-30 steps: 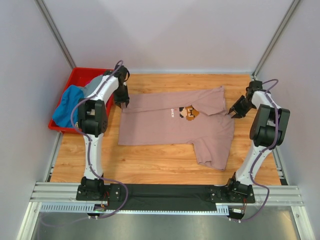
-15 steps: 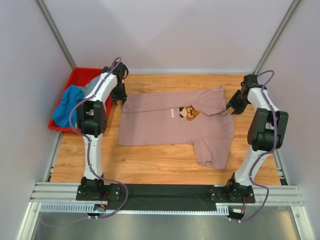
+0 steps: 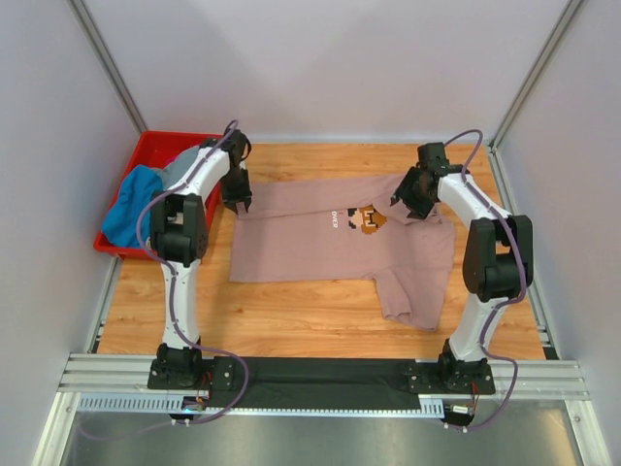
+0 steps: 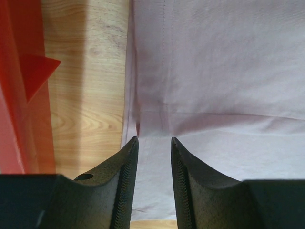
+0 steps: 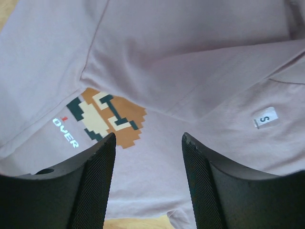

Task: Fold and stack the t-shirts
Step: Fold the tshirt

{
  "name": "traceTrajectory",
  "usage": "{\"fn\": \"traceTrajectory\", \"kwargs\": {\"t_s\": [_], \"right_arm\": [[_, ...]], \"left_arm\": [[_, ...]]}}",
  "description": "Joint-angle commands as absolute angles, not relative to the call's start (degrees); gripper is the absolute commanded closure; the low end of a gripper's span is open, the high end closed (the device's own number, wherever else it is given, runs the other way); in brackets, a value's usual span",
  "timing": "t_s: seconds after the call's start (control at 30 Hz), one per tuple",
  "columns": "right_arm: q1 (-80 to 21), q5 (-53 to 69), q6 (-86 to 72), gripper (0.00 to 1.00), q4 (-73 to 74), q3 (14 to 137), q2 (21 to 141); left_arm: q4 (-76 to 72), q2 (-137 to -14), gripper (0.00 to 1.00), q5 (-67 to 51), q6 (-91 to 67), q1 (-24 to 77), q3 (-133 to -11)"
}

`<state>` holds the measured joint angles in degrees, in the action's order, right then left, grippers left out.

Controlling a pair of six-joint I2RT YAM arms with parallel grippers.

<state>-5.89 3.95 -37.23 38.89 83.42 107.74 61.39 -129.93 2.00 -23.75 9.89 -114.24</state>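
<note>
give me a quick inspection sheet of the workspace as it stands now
surface: wooden table, mostly bare.
job's things: pink t-shirt spread out print up, partly folded; blue t-shirt heaped in the red crate.
clutter: nothing seen beyond the crate at the far left.
grippers: left gripper over the pink shirt's edge, jaws slightly apart; right gripper above the chest print, jaws wide, nothing held.
cables: purple cables looped along both arms, clear of the cloth.
surroundings: plain pale walls.
</note>
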Motion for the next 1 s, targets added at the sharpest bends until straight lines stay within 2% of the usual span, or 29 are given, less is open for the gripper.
{"fn": "traceTrajectory", "kwargs": {"t_s": [0.0, 0.6, 0.83, 0.87, 0.97], "right_arm": [[-5.54, -3.15, -42.45, 0.41, 38.40, 85.17, 108.28], [-6.59, -10.54, -47.81, 0.39, 39.73, 81.56, 110.65], [-6.86, -10.90, -48.60, 0.39, 36.66, 79.11, 111.00], [-6.86, -10.81, -48.69, 0.39, 35.43, 78.41, 111.01], [-6.94, -10.90, -49.13, 0.40, 33.49, 78.13, 111.53]], "left_arm": [[61.52, -132.35, 0.60, 3.42, -22.15, 9.93, -116.36], [61.61, -135.79, 0.63, 5.27, -22.50, 9.84, -118.92], [61.87, -135.70, 0.78, 5.36, -22.50, 9.84, -119.18], [61.87, -135.53, 0.84, 5.54, -22.50, 9.84, -119.27], [62.05, -135.35, 0.93, 5.54, -22.41, 9.84, -119.18]]}}
